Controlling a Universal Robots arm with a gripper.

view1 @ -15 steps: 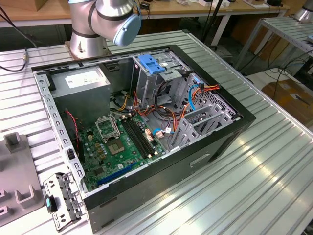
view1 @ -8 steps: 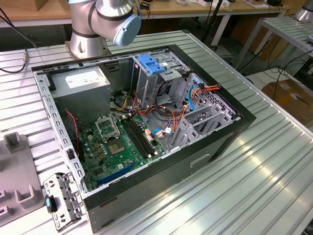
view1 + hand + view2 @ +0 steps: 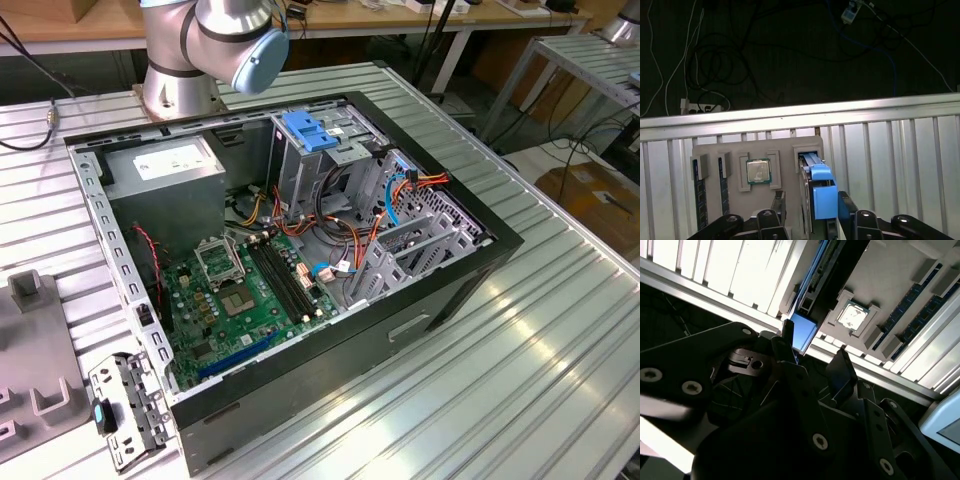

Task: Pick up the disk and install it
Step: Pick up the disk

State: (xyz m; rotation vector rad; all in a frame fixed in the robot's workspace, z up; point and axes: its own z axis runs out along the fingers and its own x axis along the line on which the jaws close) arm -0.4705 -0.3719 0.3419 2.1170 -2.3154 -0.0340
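Picking up is the step you are on, I would say; nothing is lifted yet. Your gripper (image 3: 811, 196) hangs over the grey tray (image 3: 730, 148), which lies close to the edge of the table (image 3: 890, 150). Its fingers (image 3: 846, 205) are spread apart, one on each side of the disk (image 3: 822, 201), and they hold nothing. The disk stands on its thin side in the slot at the tray's end, just beside the chip (image 3: 758, 171). To grab it well, you will likely need both fingers level and straight on the blue rail before you squeeze.
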